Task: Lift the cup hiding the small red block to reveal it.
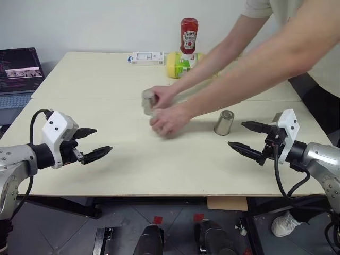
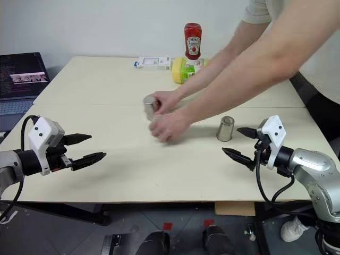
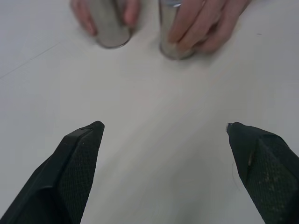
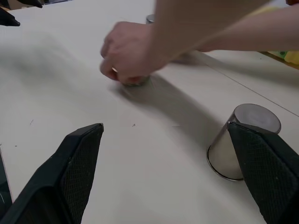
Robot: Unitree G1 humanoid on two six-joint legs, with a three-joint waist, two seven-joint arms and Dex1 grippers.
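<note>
Free cup: a small silvery-grey metal tumbler [image 1: 224, 122] stands upside down on the pale wooden counter [image 1: 106, 85], just ahead of the robot's right hand [image 1: 245, 137] and apart from it.
Covered cups: a person's two hands each clasp another silvery tumbler near the counter's middle; the farther hand [image 1: 159, 97] holds one [image 1: 147, 101], and the nearer hand [image 1: 169, 120] covers the other.
Left wrist view: both clasped tumblers [image 3: 108, 25] [image 3: 174, 35] stand side by side beyond the open black fingers [image 3: 74, 168].
Right wrist view: the free tumbler sits close to one black finger [image 4: 266, 168], not touching.
Small red block: cannot tell which cup hides it.
Left hand [image 1: 90, 142]: open, empty, hovering over the counter's near edge, pointing inward.
Right hand: open, empty, pointing inward.
Writing: the tall red ketchup bottle [image 1: 188, 35] at the far side bears a Heinz label.
Other: a yellow-green round object [image 1: 177, 65] beside the bottle; a small white box [image 1: 147, 57]; a laptop [image 1: 18, 74].
</note>
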